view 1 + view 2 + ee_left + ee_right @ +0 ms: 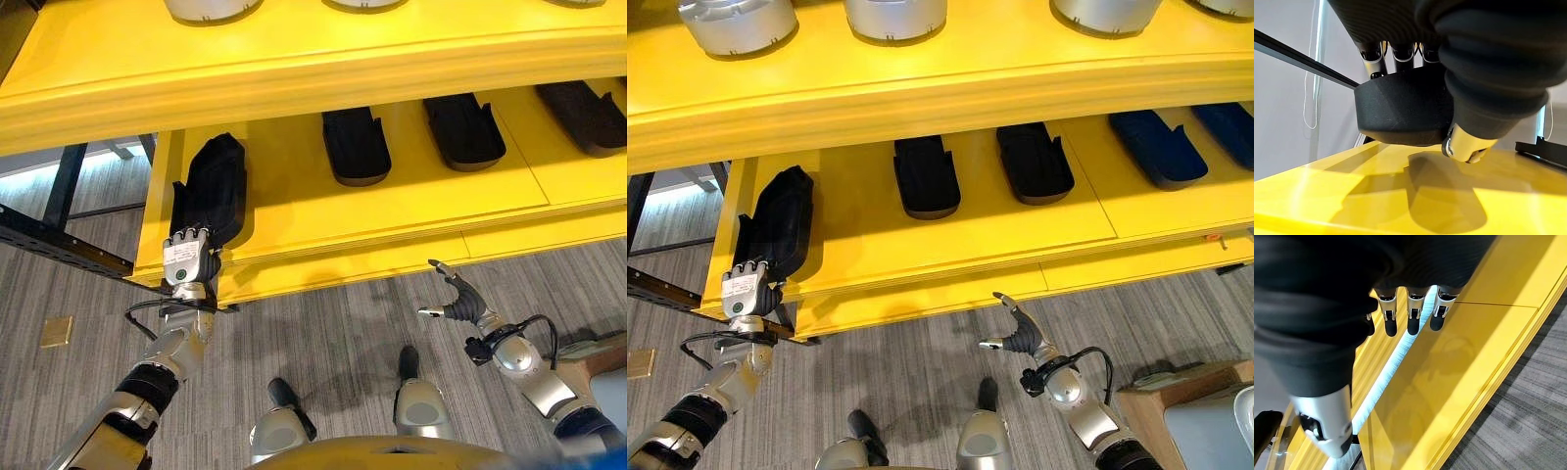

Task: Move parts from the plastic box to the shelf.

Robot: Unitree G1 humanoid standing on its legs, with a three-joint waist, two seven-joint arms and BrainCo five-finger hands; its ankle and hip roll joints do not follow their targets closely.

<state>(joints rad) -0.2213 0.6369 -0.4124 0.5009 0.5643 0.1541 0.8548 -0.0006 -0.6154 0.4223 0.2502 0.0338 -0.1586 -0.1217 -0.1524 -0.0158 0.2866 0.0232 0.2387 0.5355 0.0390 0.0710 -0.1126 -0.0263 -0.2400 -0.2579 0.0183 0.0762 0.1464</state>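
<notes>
Black part (217,188) held over yellow shelf (411,211).

About five black parts (926,176), four bowls (737,24)

Grey striped carpet (343,323) covers the floor beneath both hands. Out past the left hand (188,257), a black metal frame (59,245) runs at a slant above the carpet, and a small brass plate (56,331) is set in the floor nearby. Beyond the right hand (458,299), to its outer side, stands a brown box (1185,387). Ahead of both hands rises the yellow shelf (294,59). Behind the left hand is a pale, bright wall (1283,98)
</notes>
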